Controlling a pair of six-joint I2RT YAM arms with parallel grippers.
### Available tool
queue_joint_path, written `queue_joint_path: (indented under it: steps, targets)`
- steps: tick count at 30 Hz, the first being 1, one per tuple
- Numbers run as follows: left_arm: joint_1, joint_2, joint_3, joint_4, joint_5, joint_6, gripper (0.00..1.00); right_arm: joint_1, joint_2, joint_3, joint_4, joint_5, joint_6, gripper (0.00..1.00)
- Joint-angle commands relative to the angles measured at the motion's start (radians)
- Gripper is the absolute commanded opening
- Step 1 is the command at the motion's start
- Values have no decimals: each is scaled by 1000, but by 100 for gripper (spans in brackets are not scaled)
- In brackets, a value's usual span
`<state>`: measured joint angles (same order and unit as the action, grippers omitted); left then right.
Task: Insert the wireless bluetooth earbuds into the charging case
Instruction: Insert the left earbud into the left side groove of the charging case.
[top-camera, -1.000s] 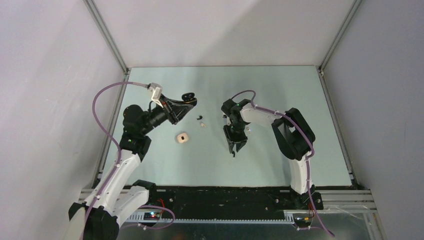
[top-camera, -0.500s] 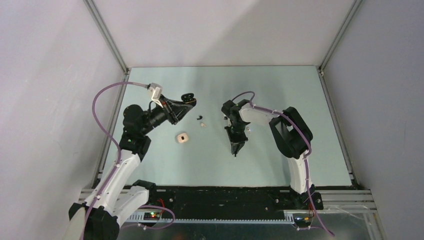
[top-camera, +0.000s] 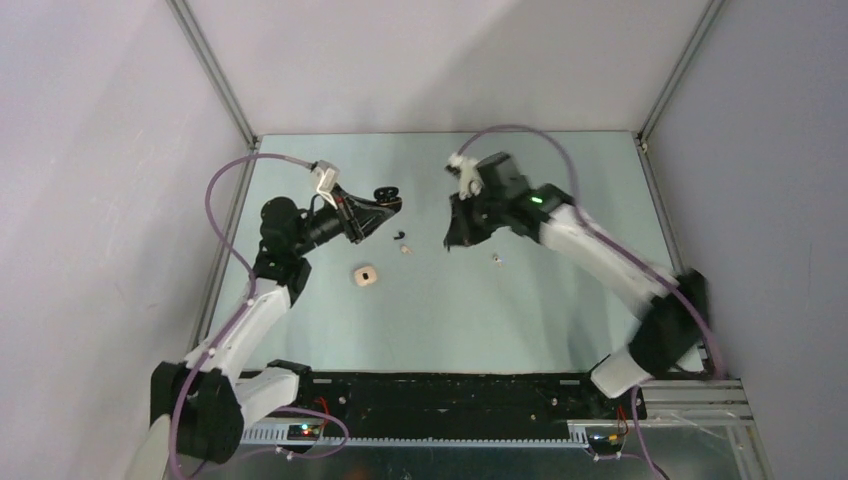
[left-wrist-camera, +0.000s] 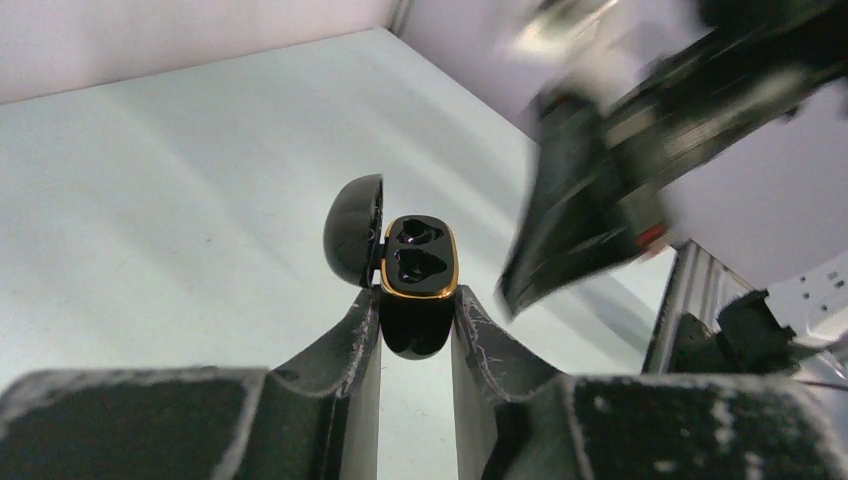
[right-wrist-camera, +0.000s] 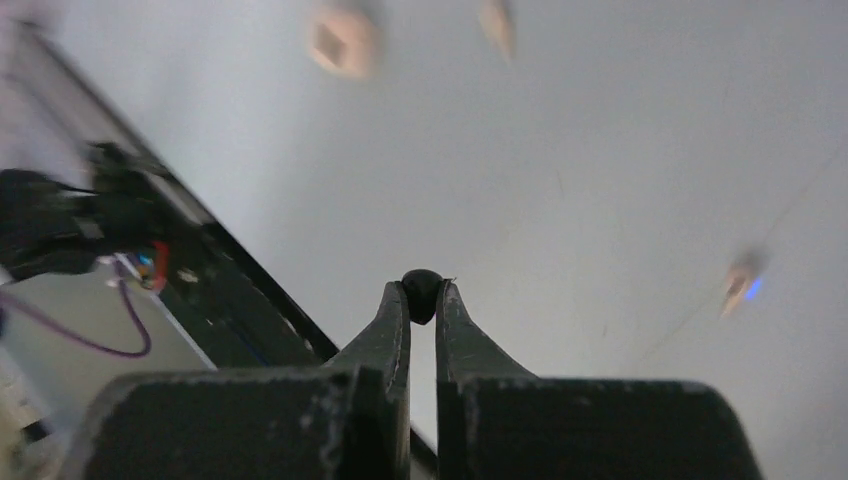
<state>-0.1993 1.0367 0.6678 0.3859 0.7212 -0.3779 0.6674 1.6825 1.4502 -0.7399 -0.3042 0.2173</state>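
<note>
- Pale counter (top-camera: 560, 310), grey walls.
- Left gripper (left-wrist-camera: 416, 305) clamped on open black case (left-wrist-camera: 418, 258), frame centre; both wells empty.
- Right gripper (right-wrist-camera: 422, 292) pinching black bud (right-wrist-camera: 421, 281), upper centre of top view.
- Cream bud (top-camera: 405, 250) loose mid-counter; nothing inserted yet.

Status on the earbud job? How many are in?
None seated yet. Done: the black case is open in the left gripper, and both sockets look empty. In hand: the right gripper, jaws shut on a black bud, is off the table near that case. Left: that bud, the other black bud, one cream bud, a second cream bud, and the cream case.
</note>
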Motion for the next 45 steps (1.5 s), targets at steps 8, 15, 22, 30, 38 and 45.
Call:
queue_joint_path:
  steps: [8,15,22,30,38,45]
  targets:
    - [23,156,149,384,371,-157,0,141,-481,-160,771,-133,-493,0]
    - [-31,48,97,387,502,-134,0,167,-409,-101,864,-242,-579,0]
    - [-69,-20,38,379,486,-140,0,199,-409,-99,891,-277,-641,0]
    - [-69,-23,48,377,482,-133,0,223,-417,-99,848,-268,-633,0]
    - [-68,-22,43,374,459,-148,0,232,-434,-99,799,-281,-635,0]
    - [-68,-27,48,375,454,-147,0,233,-433,-97,748,-288,-624,0]
